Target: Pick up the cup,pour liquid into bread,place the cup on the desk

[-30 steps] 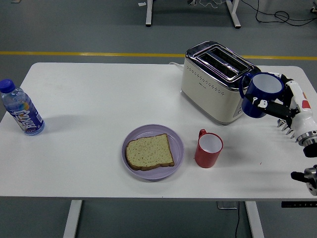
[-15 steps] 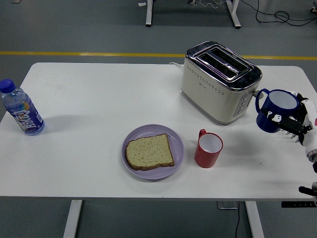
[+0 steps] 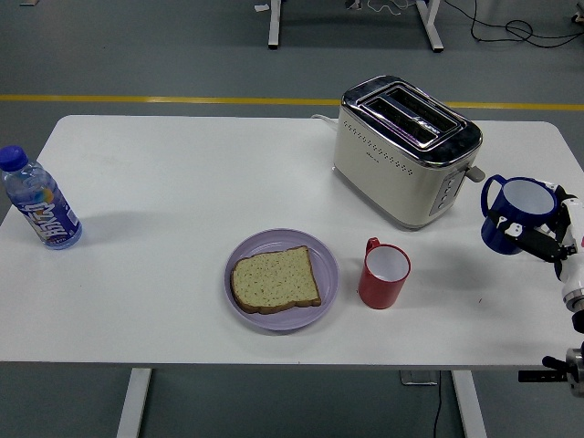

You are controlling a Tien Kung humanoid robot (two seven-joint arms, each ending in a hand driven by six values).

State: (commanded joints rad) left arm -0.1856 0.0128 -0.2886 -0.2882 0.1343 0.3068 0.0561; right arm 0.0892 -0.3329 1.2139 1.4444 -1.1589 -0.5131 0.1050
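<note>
A dark blue cup (image 3: 516, 213) with a white inside stands upright at the table's right side, its handle pointing left toward the toaster. My right hand (image 3: 546, 232) comes in from the right edge with its fingers wrapped around the cup's right side. Whether the cup's base touches the table I cannot tell. A slice of bread (image 3: 275, 279) lies flat on a lilac plate (image 3: 321, 254) near the front middle of the table. My left arm is out of view.
A red mug (image 3: 383, 274) stands just right of the plate. A cream toaster (image 3: 403, 150) sits behind it, close to the blue cup's left. A blue-capped water bottle (image 3: 38, 203) stands at the far left edge.
My right hand has carried the blue cup down and to the right, away from the toaster, and kept it about upright.
</note>
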